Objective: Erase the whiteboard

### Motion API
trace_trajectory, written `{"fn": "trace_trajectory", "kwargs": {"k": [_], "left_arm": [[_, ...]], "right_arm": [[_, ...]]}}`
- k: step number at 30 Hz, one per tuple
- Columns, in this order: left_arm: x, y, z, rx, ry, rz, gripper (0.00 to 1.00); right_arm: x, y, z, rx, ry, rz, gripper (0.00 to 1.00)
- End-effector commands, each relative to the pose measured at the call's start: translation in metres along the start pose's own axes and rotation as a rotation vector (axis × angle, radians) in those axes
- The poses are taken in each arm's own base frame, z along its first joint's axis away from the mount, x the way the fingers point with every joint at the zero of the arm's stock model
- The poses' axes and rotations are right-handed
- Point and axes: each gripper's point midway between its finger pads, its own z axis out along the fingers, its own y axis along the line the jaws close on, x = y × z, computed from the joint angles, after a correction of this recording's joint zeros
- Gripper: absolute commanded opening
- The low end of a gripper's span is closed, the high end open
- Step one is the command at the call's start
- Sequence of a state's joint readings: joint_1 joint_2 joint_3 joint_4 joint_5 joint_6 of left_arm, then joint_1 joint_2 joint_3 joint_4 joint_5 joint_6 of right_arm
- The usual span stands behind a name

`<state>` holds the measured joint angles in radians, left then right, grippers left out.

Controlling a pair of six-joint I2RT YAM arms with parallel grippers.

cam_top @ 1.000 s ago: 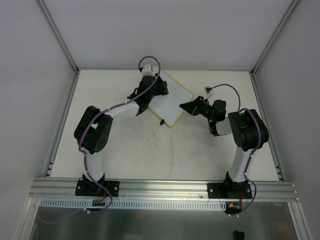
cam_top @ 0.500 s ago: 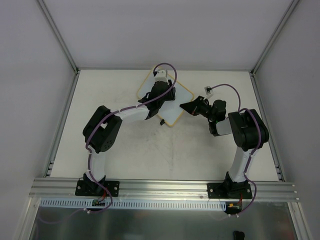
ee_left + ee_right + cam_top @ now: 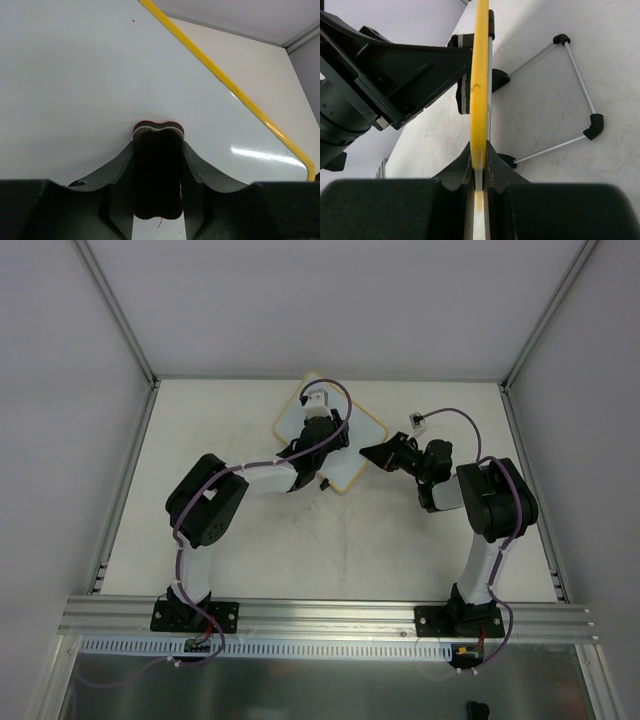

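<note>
The whiteboard (image 3: pixel 354 460) lies skewed like a diamond at the back middle of the table, white with a thin yellow-tan frame. My left gripper (image 3: pixel 324 432) is over its middle. In the left wrist view it (image 3: pixel 158 150) is shut on a small black eraser (image 3: pixel 157 170) that is pressed on the board's white surface (image 3: pixel 75 75). A faint red mark shows just below the eraser. My right gripper (image 3: pixel 373 453) is shut on the board's right edge. The right wrist view shows its jaws (image 3: pixel 479 160) clamped on the yellow frame (image 3: pixel 480 75).
A wire stand with black end caps (image 3: pixel 580 100) sticks out behind the board. A black foot (image 3: pixel 324 483) shows at the board's near edge. A small white piece right of the board is part of my right arm. Enclosure walls stand at the back and sides.
My left gripper swept with the eraser from the board's upper left edge to the right, then came back a little toward the middle. The right gripper has stayed still on the edge.
</note>
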<state>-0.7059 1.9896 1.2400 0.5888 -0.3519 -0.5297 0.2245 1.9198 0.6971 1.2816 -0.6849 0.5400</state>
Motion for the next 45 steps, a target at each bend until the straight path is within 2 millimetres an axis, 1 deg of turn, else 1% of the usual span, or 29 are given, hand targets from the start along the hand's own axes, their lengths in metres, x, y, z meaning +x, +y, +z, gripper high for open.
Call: {"fn": "trace_trajectory", "kwargs": {"k": [1,3,5,6,9,13,15,16,18,19,21,22,25,28,30,32,33,34,35,36,38,39,40,41,42,43,44,45], "left_arm": [[0.06,0.008,-0.018,-0.034,0.134,0.025,0.0],[0.07,-0.001,-0.024,-0.016,0.147,0.029,0.0],[0.08,-0.002,-0.03,-0.019,0.162,0.04,0.0],[0.088,-0.006,-0.036,-0.01,0.176,0.047,0.0],[0.108,-0.007,-0.047,-0.022,0.206,0.068,0.0],[0.13,-0.001,-0.06,-0.041,0.252,0.071,0.0],[0.134,0.002,-0.065,-0.049,0.262,0.07,0.0],[0.14,0.006,-0.071,-0.056,0.278,0.071,0.0],[0.144,0.01,-0.077,-0.069,0.288,0.068,0.0],[0.151,0.017,-0.082,-0.084,0.307,0.059,0.0],[0.158,0.023,-0.09,-0.112,0.326,0.022,0.0],[0.167,0.033,-0.098,-0.129,0.348,0.021,0.0],[0.182,0.043,-0.107,-0.145,0.389,0.013,0.0],[0.192,0.046,-0.116,-0.145,0.425,-0.004,0.0],[0.195,0.039,-0.121,-0.126,0.436,0.005,0.0],[0.194,0.038,-0.126,-0.119,0.431,0.019,0.0],[0.184,0.031,-0.128,-0.102,0.416,0.011,0.0],[0.181,0.033,-0.132,-0.097,0.412,0.023,0.0],[0.173,0.029,-0.134,-0.084,0.4,0.022,0.0],[0.154,0.019,-0.138,-0.055,0.37,0.008,0.0],[0.144,0.023,-0.151,-0.05,0.372,0.029,0.0],[0.123,0.015,-0.159,-0.024,0.341,0.01,0.0],[0.118,0.018,-0.166,-0.027,0.341,0.015,0.0],[0.119,0.032,-0.176,-0.057,0.364,0.033,0.0],[0.102,0.03,-0.185,-0.037,0.351,0.012,0.0],[0.105,0.044,-0.194,-0.064,0.375,0.007,0.0],[0.087,0.054,-0.2,-0.077,0.356,-0.029,0.0],[0.085,0.065,-0.205,-0.088,0.368,-0.051,0.0]], "right_arm": [[-0.029,0.064,0.001,-0.234,-0.088,-0.209,0.0],[-0.028,0.064,0.0,-0.234,-0.086,-0.206,0.0],[-0.029,0.065,0.0,-0.234,-0.088,-0.209,0.0],[-0.029,0.064,0.0,-0.234,-0.088,-0.209,0.0],[-0.029,0.065,0.001,-0.236,-0.088,-0.21,0.0],[-0.028,0.065,0.0,-0.235,-0.087,-0.207,0.0],[-0.029,0.065,0.0,-0.235,-0.089,-0.21,0.0],[-0.028,0.065,0.0,-0.234,-0.088,-0.209,0.0],[-0.029,0.065,0.0,-0.235,-0.09,-0.212,0.0],[-0.029,0.065,0.0,-0.234,-0.088,-0.21,0.0],[-0.028,0.065,0.001,-0.236,-0.088,-0.211,0.0],[-0.029,0.065,0.0,-0.235,-0.089,-0.211,0.0],[-0.028,0.066,0.001,-0.237,-0.087,-0.209,0.0],[-0.028,0.066,0.001,-0.236,-0.088,-0.211,0.0],[-0.028,0.066,0.001,-0.236,-0.086,-0.21,0.0],[-0.028,0.066,0.001,-0.238,-0.088,-0.213,0.0],[-0.028,0.066,0.001,-0.237,-0.087,-0.212,0.0],[-0.028,0.066,0.001,-0.238,-0.088,-0.212,0.0],[-0.028,0.065,0.001,-0.235,-0.087,-0.21,0.0],[-0.028,0.066,0.001,-0.236,-0.086,-0.211,0.0],[-0.028,0.066,0.001,-0.235,-0.088,-0.213,0.0],[-0.028,0.065,0.001,-0.234,-0.089,-0.213,0.0],[-0.028,0.065,0.001,-0.234,-0.089,-0.211,0.0],[-0.028,0.066,0.001,-0.235,-0.087,-0.211,0.0],[-0.028,0.066,0.001,-0.235,-0.088,-0.213,0.0],[-0.028,0.066,0.001,-0.235,-0.09,-0.214,0.0],[-0.029,0.066,0.001,-0.237,-0.089,-0.215,0.0],[-0.027,0.066,0.001,-0.236,-0.087,-0.213,0.0]]}}
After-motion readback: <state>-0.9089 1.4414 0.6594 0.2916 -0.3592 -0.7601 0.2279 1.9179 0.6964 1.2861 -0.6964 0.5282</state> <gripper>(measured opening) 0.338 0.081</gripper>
